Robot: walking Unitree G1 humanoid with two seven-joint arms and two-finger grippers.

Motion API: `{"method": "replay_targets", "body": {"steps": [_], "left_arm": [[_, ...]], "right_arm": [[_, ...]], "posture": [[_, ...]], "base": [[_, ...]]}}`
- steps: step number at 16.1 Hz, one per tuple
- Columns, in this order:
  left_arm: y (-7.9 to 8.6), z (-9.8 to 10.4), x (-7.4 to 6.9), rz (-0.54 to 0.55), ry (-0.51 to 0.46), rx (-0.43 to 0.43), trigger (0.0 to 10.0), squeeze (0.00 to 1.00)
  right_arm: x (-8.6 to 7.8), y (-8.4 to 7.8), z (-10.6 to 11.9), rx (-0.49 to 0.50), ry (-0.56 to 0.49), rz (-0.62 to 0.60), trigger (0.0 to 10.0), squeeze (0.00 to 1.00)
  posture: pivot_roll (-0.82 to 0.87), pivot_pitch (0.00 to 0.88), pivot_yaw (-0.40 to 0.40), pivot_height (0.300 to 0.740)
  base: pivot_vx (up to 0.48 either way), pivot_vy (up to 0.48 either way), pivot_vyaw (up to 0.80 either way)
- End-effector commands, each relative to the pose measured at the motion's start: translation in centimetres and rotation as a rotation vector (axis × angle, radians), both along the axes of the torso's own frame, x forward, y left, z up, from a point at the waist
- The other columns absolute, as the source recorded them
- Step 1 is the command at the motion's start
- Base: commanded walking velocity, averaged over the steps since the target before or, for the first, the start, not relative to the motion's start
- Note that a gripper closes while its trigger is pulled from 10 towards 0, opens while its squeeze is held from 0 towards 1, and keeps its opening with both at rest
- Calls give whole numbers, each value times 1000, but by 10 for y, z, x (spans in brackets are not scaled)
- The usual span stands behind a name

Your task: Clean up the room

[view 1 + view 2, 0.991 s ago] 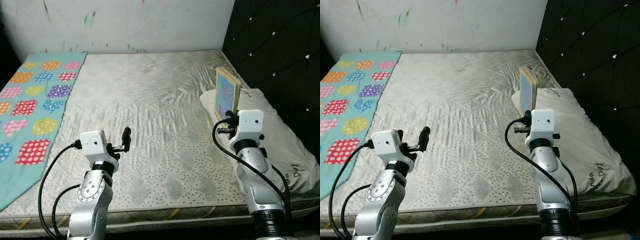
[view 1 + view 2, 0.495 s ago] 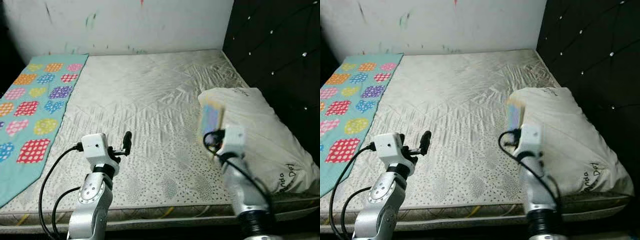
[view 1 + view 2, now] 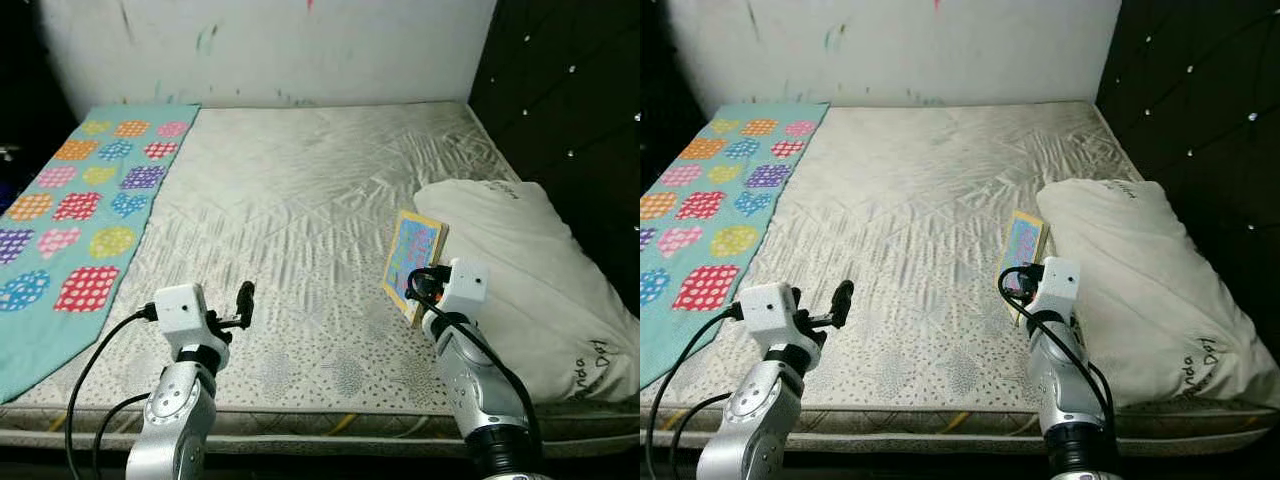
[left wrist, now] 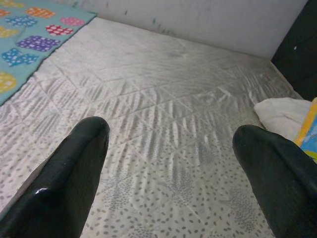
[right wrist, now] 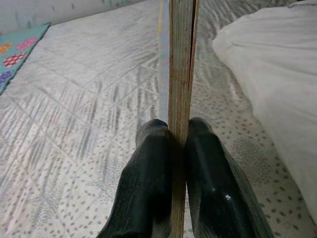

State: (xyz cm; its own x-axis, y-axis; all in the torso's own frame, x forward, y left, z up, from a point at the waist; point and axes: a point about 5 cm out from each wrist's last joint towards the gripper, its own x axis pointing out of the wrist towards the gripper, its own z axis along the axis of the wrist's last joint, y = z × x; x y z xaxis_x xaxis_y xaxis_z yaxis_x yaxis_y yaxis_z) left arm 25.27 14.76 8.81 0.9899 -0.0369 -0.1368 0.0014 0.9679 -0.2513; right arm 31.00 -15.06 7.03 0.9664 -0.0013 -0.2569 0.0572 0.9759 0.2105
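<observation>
Book (image 3: 413,262) lowered from pillow (image 3: 520,270) top; right tool (image 5: 178,148) clamps it; left tool (image 4: 168,173) spread; pillow writing partly readable.

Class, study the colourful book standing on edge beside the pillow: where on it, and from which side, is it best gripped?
Grip the book at its thin near edge, approaching from the foot of the mattress. It stands upright and flat, so fingers can press both covers, as the right pincer does now.
</observation>
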Motion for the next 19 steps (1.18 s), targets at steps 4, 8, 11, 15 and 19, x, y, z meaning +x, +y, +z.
{"method": "replay_targets", "body": {"steps": [4,8,11,15,19], "left_arm": [[-5,3,0,-11,-5,-1,10000,0],[-3,3,1,-8,-4,5,10000,0],[-3,3,1,-5,-4,5,10000,0],[-4,2,0,-2,-2,5,10000,0],[-4,2,0,-3,-2,8,10000,0]], "right_arm": [[-1,0,10,-6,-56,17,10000,0],[0,3,11,0,-60,25,10000,0],[-1,4,10,-3,-59,32,10000,0],[-1,3,10,-10,-61,36,10000,0],[-2,2,11,-19,-68,36,10000,0]], "posture": [[14,0,42,740],[17,0,40,740],[18,0,37,705],[16,0,36,670],[14,0,34,630]], "base": [[0,0,0],[0,0,0],[0,0,0],[0,0,0],[0,0,0]]}}
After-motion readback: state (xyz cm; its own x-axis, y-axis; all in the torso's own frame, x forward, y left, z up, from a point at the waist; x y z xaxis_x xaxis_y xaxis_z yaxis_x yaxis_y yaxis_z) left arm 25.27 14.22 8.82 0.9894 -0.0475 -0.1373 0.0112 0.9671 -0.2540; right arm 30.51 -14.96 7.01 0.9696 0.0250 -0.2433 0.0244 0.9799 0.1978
